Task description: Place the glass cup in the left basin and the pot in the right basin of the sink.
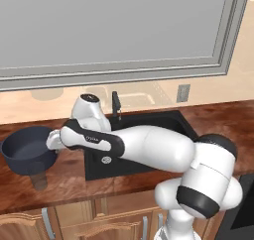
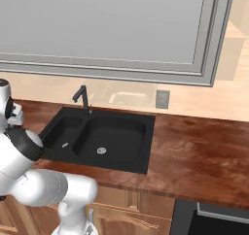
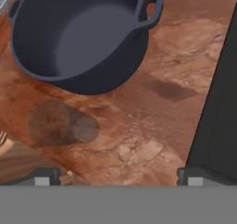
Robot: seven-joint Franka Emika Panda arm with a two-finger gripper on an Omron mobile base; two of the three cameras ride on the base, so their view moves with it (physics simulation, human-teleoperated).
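Note:
The dark blue-grey pot stands lidless on the wooden counter, left of the black sink. The small smoky glass cup stands in front of the pot, near the counter's front edge. My gripper is open above the bare counter between the cup and the sink's edge, with nothing between its fingertips. In the right base view the narrow left basin and the wide right basin each show a silver drain and hold nothing.
A slim black faucet rises behind the sink. A wall outlet sits under the large window. My arm stretches over the sink's left part in the left base view. Wooden cabinet fronts run below the counter.

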